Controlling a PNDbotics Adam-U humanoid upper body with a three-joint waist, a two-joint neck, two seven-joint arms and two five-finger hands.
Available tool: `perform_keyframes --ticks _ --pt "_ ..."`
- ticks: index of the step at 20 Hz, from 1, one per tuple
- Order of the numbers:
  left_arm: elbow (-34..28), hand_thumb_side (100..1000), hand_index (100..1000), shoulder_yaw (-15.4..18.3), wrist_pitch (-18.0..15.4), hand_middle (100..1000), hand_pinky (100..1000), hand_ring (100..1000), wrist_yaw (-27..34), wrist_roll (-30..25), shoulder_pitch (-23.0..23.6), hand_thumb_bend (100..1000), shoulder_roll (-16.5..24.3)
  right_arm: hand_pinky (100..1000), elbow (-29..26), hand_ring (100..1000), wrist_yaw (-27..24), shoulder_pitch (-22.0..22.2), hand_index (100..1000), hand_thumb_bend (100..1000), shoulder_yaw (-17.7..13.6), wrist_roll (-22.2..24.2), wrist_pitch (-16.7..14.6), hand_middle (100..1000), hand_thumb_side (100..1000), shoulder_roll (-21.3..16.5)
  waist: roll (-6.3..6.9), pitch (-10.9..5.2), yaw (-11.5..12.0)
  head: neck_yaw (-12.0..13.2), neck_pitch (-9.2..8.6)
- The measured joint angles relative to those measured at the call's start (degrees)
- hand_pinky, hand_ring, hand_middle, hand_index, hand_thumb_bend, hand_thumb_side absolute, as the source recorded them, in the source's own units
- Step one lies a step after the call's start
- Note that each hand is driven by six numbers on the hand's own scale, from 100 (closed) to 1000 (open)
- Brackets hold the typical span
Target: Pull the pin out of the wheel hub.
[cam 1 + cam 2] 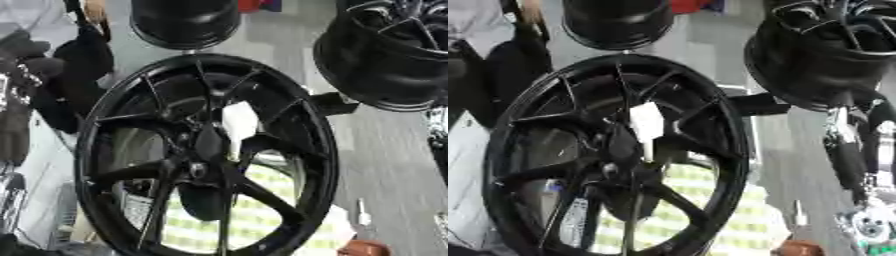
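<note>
Fingers not discernible — right arm (852,162) well apart from wheel hub (199,170).

The big wheel (206,155) in the middle is glossy black, spokes and rim alike. Through its near spokes shows a yellow-green and white checked surface (254,210). The far wheels (385,60) are black too. The floor (394,165) on the right is grey.

A large black spoked wheel hub (206,157) filled the view, tilted. Two more black wheel rims hung beyond it, one at top centre (185,22), another at upper right (385,60). A small pale pin could be made out at lower right.
</note>
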Motion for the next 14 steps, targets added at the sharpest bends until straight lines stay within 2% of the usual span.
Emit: perform_keyframes --ticks 4,7,9,10,11,13,14 --pt "0.0 732 861 0.0 0.0 723 804 710 0.0 0.0 0.0 100 0.0 732 0.0 862 0.0 0.0 827 100 -0.1 0.0 0.0 811 660 -0.1 -0.06 0.00 0.0 0.0 0.00" --pt "0.0 731 861 0.0 0.0 723 805 711 0.0 -0.1 0.1 100 0.0 768 0.0 863 1.3 0.3 827 100 -0.4 1.0 -0.4 806 639 -3.0 -0.33 -0.02 0.0 0.1 0.02" --pt "0.0 730 861 0.0 -0.1 723 805 711 0.0 -0.1 0.2 100 0.0 801 0.0 860 3.3 0.9 825 100 -0.7 2.9 -0.7 799 622 -7.1 -0.63 -0.06 -0.2 0.2 0.02" --pt "0.0 730 861 0.0 -0.1 724 805 711 0.0 -0.1 0.2 100 0.1 828 0.0 860 4.7 1.2 823 100 -0.8 4.3 -0.9 794 554 -9.5 -0.80 -0.13 -0.3 0.3 0.03" --pt "0.0 731 861 0.0 -0.1 724 805 711 0.0 -0.1 0.4 100 0.2 842 0.0 859 6.3 1.6 822 100 -1.1 6.1 -1.1 792 536 -12.3 -0.93 -0.22 -0.4 0.4 0.03" --pt "0.0 731 861 0.0 -0.1 724 806 711 0.0 -0.1 0.5 100 0.4 889 0.0 859 9.8 1.8 821 100 -1.8 10.9 -1.6 786 481 -17.9 -1.21 -0.28 -0.6 0.6 0.04" --pt "0.0 731 861 0.0 0.0 724 806 711 -0.1 -0.1 0.6 100 0.4 889 0.0 859 11.4 1.8 821 100 -2.4 13.8 -2.0 786 481 -20.7 -1.34 -0.36 -0.8 0.8 0.05"
